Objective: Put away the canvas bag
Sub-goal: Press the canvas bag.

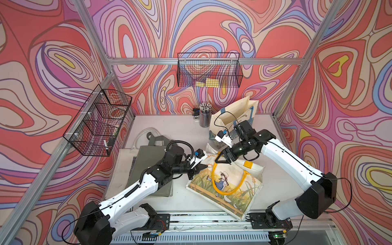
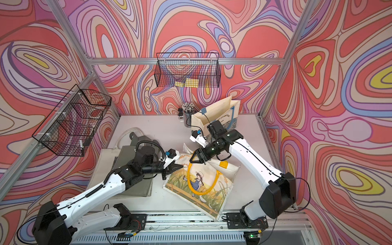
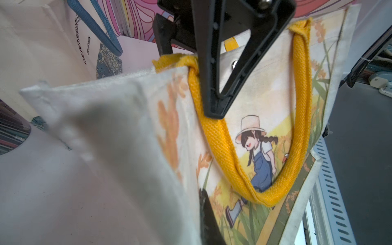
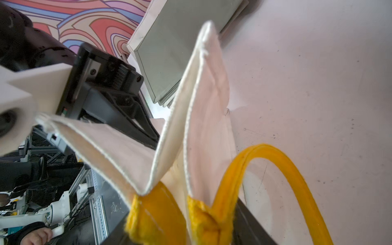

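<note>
The canvas bag [image 1: 229, 191], printed with a girl in a hat among tall grass, lay on the near right part of the table [image 1: 180, 131]. Its bottom corner reached over the table's near edge onto the rail. Its mouth end pointed toward the far right and was raised off the surface.

The left gripper [image 1: 201, 168] was clamped on the bag's far-left top corner. The right wrist view showed the folded cream rim pinched between its black fingers [image 4: 146, 135].

The right gripper [image 1: 222, 160] sat at the mouth of the bag, just beside the left one. Its jaws stood apart, with the rim and the roots of the yellow handle [image 1: 214, 182] between them. The handle loop lay draped over the printed face.

A flat grey-green bag [image 1: 148, 161] lay on the left under the left arm. A cream tote [image 1: 235, 114] with blue straps stood upright at the far right, next to a cup of pencils [image 1: 205, 116].
</note>
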`<state>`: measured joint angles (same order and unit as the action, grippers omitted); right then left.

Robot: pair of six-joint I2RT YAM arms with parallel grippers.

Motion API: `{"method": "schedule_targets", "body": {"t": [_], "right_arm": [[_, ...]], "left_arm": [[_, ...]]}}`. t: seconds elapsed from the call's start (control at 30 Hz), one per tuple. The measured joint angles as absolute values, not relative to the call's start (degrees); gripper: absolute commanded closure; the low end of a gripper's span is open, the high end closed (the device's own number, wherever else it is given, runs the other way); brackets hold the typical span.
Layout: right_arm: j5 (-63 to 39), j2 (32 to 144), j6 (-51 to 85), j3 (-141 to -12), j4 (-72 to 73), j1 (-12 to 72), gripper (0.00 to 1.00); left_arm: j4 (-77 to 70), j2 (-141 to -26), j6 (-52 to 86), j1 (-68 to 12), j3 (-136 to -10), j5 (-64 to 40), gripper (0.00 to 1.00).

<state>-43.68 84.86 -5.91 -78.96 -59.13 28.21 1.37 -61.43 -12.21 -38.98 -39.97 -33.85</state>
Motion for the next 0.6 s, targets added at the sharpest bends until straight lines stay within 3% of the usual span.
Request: {"method": "schedule_targets", "body": {"t": [0.1,0.23,0.3,0.53,0.6], "right_arm": [[-45.95,84.75,-5.85,-78.96,-58.22,28.21,0.5],[-48.69,84.6,-5.8,-78.94,-56.95,28.23,0.85],[-49.1,84.6,-6.31,-78.96,-56.86,28.34,0.92],[-48.82,83.79,-7.03,-78.96,-57.3,28.34,0.98],[-48.36,82.87,-7.22,-78.96,-57.34,28.32,0.99]], "left_arm": [[1.08,-61.04,-13.06,-39.81,-39.94,-32.97,1.0],[0.97,-60.8,-13.93,-40.05,-39.97,-31.86,1.0],[1.06,-60.75,-14.41,-40.14,-39.97,-31.42,0.99],[1.67,-59.0,-16.03,-40.18,-41.32,-29.26,0.48],[1.76,-57.56,-16.1,-40.18,-42.37,-28.05,0.38]]}}
